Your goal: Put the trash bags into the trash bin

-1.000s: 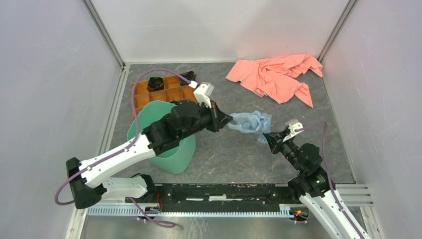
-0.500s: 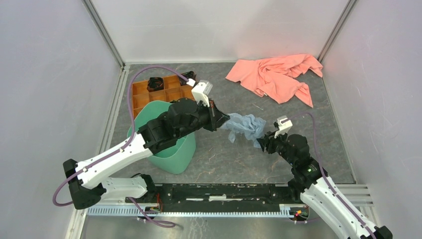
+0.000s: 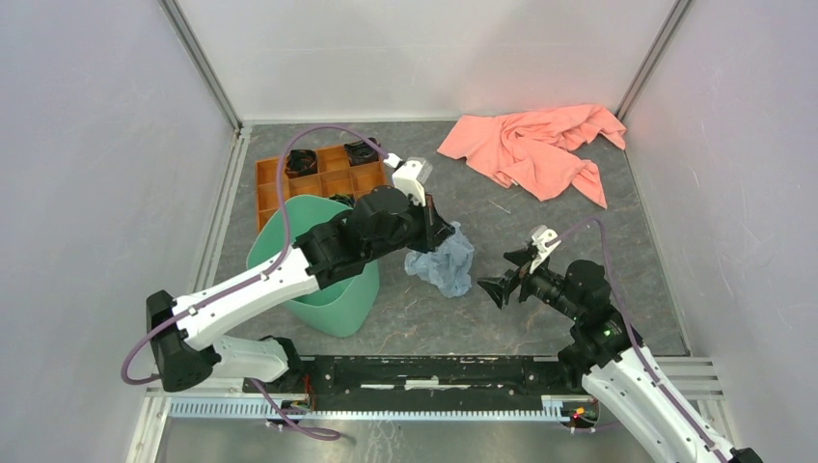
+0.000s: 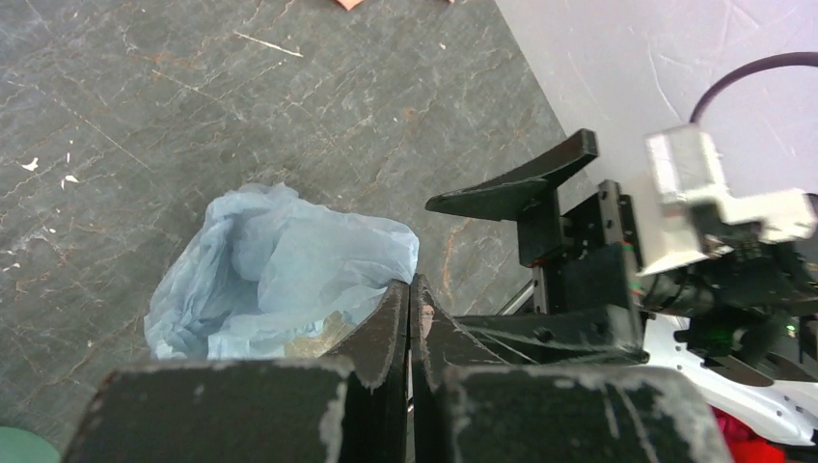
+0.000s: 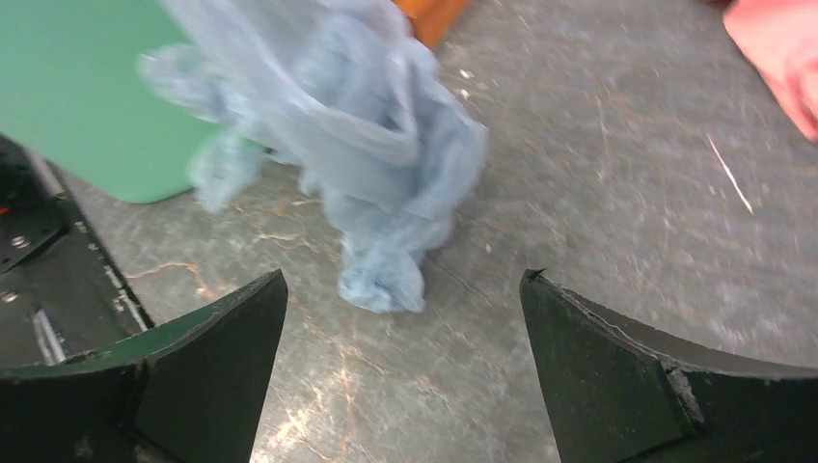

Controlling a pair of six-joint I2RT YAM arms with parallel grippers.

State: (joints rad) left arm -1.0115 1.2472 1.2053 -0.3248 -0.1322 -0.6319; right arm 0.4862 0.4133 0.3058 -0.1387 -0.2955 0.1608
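Top view:
- Left gripper (image 3: 439, 234): clamps the upper edge of the bag (image 3: 442, 262), fingers pressed together on the film.
- Bag: hangs crumpled just right of the bin (image 3: 338, 307), outside it, not over the rim. Cannot tell whether its lower end touches the table (image 3: 598, 222).
- Right gripper (image 3: 506, 273): spread wide, holds nothing. Sits further right of the bin than the bag, near the bag but apart from it.
- Tray (image 3: 309, 183): orange, directly behind the bin, touching or almost.
- Cloth (image 3: 531, 145): pink, well apart from the bin, far right corner.

Left wrist view:
- Left gripper (image 4: 409, 289): fingers flat against each other, with pale blue film caught between the tips.
- Bag (image 4: 280, 270): bunches out ahead of the tips, above grey table (image 4: 193, 96).
- Right gripper (image 4: 502, 260): just beyond the bag, fingers parted.
- Bin: only a green sliver (image 4: 17, 449) at the bottom left corner.

Right wrist view:
- Right gripper (image 5: 403, 278): fingers far apart, nothing in them.
- Bag (image 5: 357, 125): blurred, ahead of the fingers, knotted tail lowest, in front of the bin wall (image 5: 77, 96).
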